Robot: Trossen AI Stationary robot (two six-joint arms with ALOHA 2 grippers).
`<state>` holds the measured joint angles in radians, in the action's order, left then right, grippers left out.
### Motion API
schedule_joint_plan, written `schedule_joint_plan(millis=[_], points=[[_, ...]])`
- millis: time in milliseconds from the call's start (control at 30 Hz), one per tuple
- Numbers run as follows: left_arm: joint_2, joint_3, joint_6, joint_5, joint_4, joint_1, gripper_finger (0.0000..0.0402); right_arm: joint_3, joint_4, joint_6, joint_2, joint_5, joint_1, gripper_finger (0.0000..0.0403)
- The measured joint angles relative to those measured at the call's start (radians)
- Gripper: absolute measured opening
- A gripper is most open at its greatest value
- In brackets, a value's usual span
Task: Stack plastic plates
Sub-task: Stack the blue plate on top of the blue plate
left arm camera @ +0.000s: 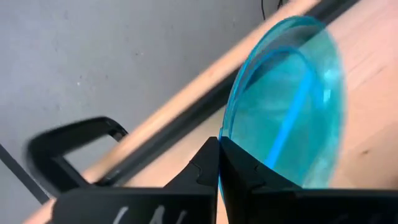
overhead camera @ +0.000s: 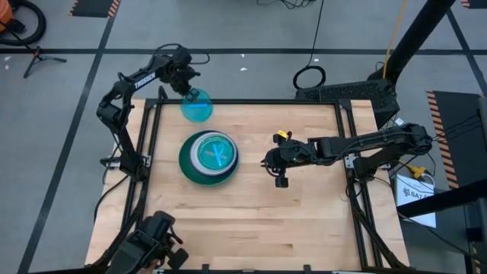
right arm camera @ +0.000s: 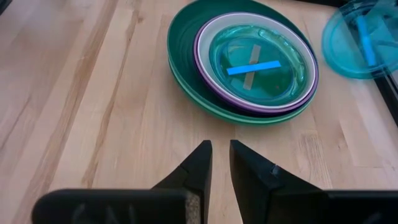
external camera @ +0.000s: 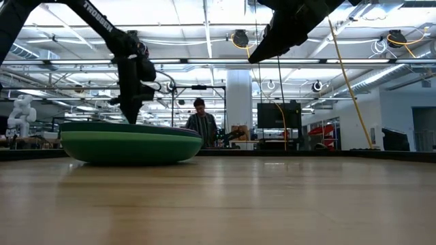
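Pinched at its rim by the left gripper (left arm camera: 217, 165), a translucent blue plate (overhead camera: 196, 106) hangs at the table's far left edge, just short of the stack (overhead camera: 208, 157). Judging by this, carrying is underway; next comes centring it over the stack and letting go. Over the wooden table (overhead camera: 304, 221) waits the right gripper (right arm camera: 220, 163), fingers slightly parted and empty, a person (external camera: 200, 122) in the room beyond.

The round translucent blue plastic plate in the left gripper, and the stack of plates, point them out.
Round translucent blue plastic plate (overhead camera: 197, 109), high view, its centre.
Left gripper (left arm camera: 219, 163), left wrist view, fingertips.
Stack of plates (overhead camera: 187, 167), high view, dark green rim.
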<state>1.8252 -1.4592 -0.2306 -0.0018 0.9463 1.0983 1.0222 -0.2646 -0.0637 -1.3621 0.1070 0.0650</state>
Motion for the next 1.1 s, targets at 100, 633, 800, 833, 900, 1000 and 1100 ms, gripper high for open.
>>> schedule_joint_plan(millis=[100,633,800,833,900,1000,1100], points=[[0.000,-0.067,0.000,-0.001,0.042,-0.014,0.0007,0.000,-0.001,0.000,0.000,0.000,0.000,0.0050],[-0.047,-0.316,-0.013,0.043,0.232,-0.165,0.0007,0.001,-0.003,0.000,0.000,0.000,0.000,0.0050],[-0.141,-0.325,0.018,0.175,0.253,-0.247,0.0007,0.001,-0.010,0.000,0.000,0.000,0.000,0.0050],[-0.157,-0.325,0.027,0.202,0.269,-0.269,0.0007,0.001,-0.010,0.000,0.000,0.000,0.000,0.0050],[-0.183,-0.324,0.034,0.234,0.301,-0.325,0.0007,0.001,-0.010,0.000,0.000,0.000,0.000,0.0050],[-0.193,-0.324,0.056,0.239,0.328,-0.426,0.0007,0.001,-0.010,0.002,0.000,-0.004,0.000,0.0050],[-0.190,-0.308,0.068,0.238,0.342,-0.522,0.0007,0.001,-0.017,0.024,0.000,-0.004,0.000,0.0050]])
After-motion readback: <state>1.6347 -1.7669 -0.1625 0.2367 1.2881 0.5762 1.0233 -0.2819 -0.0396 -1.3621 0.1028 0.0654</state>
